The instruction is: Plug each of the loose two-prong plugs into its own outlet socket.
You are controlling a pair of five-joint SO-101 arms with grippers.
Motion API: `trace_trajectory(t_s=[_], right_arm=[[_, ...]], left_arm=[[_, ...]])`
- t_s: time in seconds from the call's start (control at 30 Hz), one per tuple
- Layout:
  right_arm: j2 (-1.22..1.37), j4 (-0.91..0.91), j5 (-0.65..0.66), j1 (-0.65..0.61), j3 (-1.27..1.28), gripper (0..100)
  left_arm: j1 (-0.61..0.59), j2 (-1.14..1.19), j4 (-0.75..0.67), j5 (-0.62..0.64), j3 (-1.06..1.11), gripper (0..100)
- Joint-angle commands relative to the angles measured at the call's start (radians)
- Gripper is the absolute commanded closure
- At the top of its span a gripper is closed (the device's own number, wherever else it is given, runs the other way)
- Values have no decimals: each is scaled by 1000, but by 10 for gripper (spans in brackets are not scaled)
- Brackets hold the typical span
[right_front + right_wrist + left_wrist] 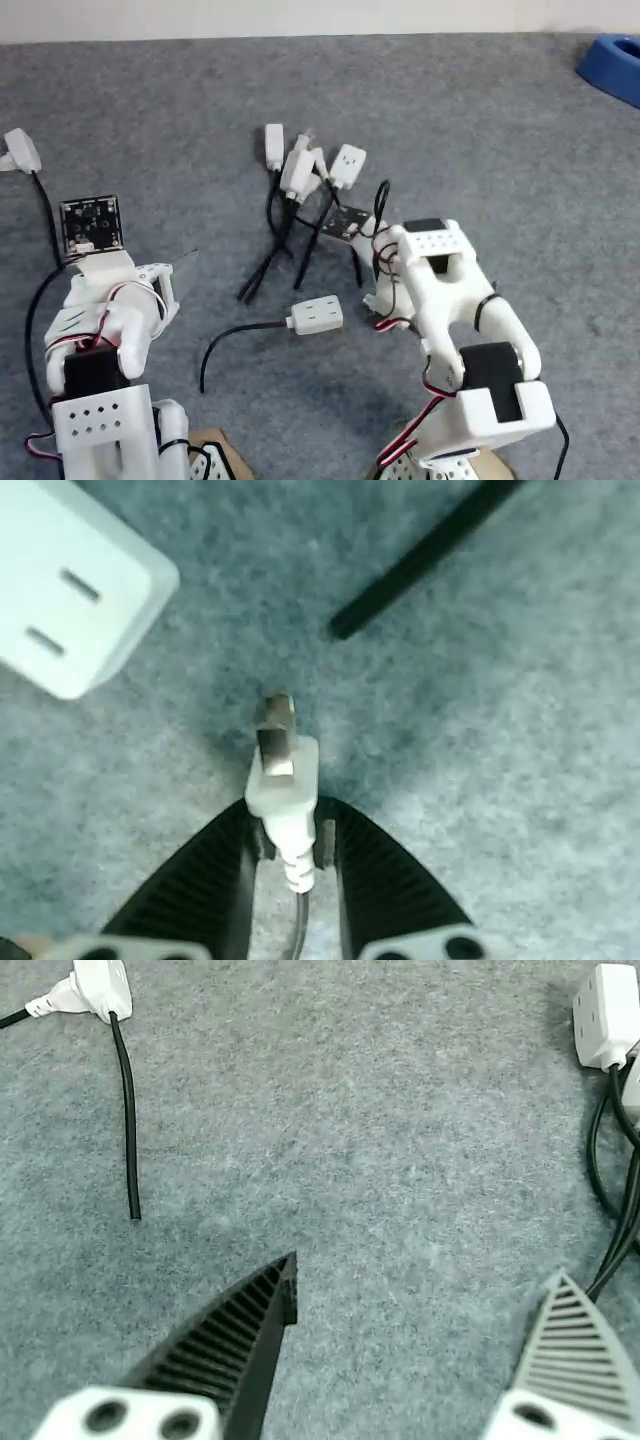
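My right gripper (290, 825) is shut on a white two-prong plug (283, 775) just above the grey carpet, prongs pointing away from me. A white outlet socket (70, 595) with two slots lies a short way ahead and to one side of the prongs, apart from them. My left gripper (425, 1270) is open over bare carpet with nothing between its fingers. Far ahead of it lie a white plug (95, 985) on a black cord (125, 1110), plugged into an outlet, and another white outlet (605, 1010). In the high view a lone outlet block (316, 315) lies between the arms.
A cluster of white outlets and plugs (300, 165) with tangled black cords sits at the middle back. Another plug (20, 150) sits in an outlet at the far left. A black cord end (420, 565) lies beyond the held plug. A blue container (615, 65) stands at the back right corner.
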Motion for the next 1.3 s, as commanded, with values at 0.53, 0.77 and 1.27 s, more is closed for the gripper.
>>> trace_trajectory(t_s=[0.53,0.77,1.27], right_arm=[[-2,15,-57,53,16,918],[-5,85,-58,51,4,893],[1,104,-58,85,-22,893]], left_arm=[[8,-1,0,-9,-4,636],[8,-1,-2,-9,-4,636],[8,-1,-2,-9,-4,636]])
